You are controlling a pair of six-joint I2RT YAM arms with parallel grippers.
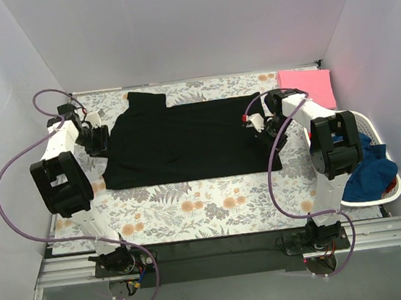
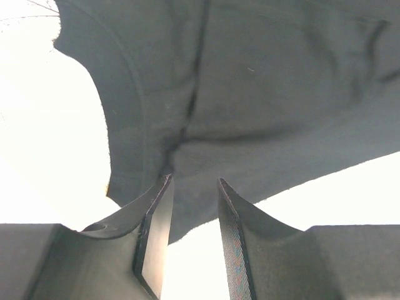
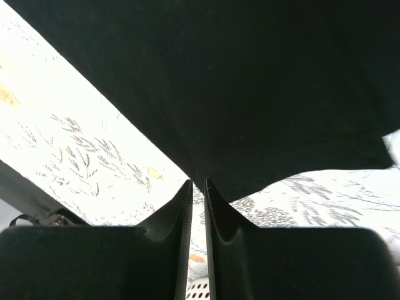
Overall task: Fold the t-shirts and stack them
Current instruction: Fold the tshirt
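Large black cloth t-shirt (image 1: 185, 141): spread flat on floral table covering (image 1: 193, 209).
Left gripper (image 2: 194, 182): jaws released, at that shirt's left edge.
Right gripper (image 3: 197, 182): jaws clenched, seemingly pinching its right hem.
Folded pink cloth t-shirt (image 1: 307, 83): beyond its far-right corner.

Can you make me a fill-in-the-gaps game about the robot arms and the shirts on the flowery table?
1. The big t-shirt spread on the flowery table cover is ____.
2. The folded shirt in the far right corner is ____.
3. The crumpled shirt hanging over the white basket is ____.
4. The left gripper has its jaws ____.
Missing words: black, pink, blue, open.
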